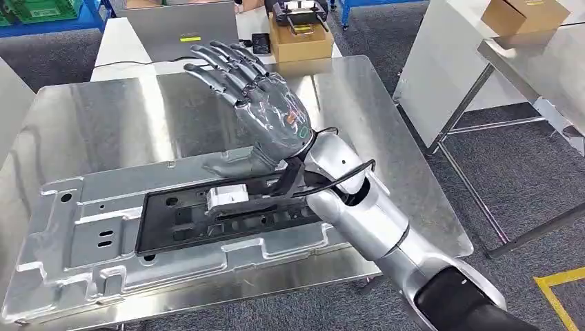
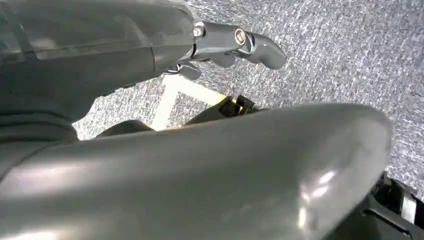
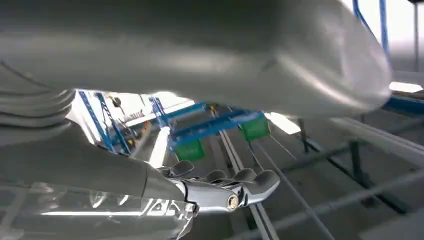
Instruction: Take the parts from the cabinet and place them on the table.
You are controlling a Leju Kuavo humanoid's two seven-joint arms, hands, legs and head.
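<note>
A large silver stamped metal panel [image 1: 83, 234] lies flat on the steel table [image 1: 386, 138], at its near left. On the panel sits a black frame [image 1: 227, 224]. My right hand [image 1: 265, 103] hovers over the table just behind the panel, back of the hand up and fingers spread straight, holding nothing. Its thumb points down toward the far edge of the black frame. In the right wrist view the fingers [image 3: 235, 192] stretch out against the room, with its blue racks and green bins. My left hand [image 2: 190, 165] hangs over grey carpet, its fingers [image 2: 235, 40] extended and empty.
A cardboard box with a black device [image 1: 300, 34] and a grey laptop lid [image 1: 179, 27] stand past the table's far edge. A second steel table with a cardboard box [image 1: 524, 14] is at the right. Yellow floor tape [image 1: 559, 289] marks the carpet at the near right.
</note>
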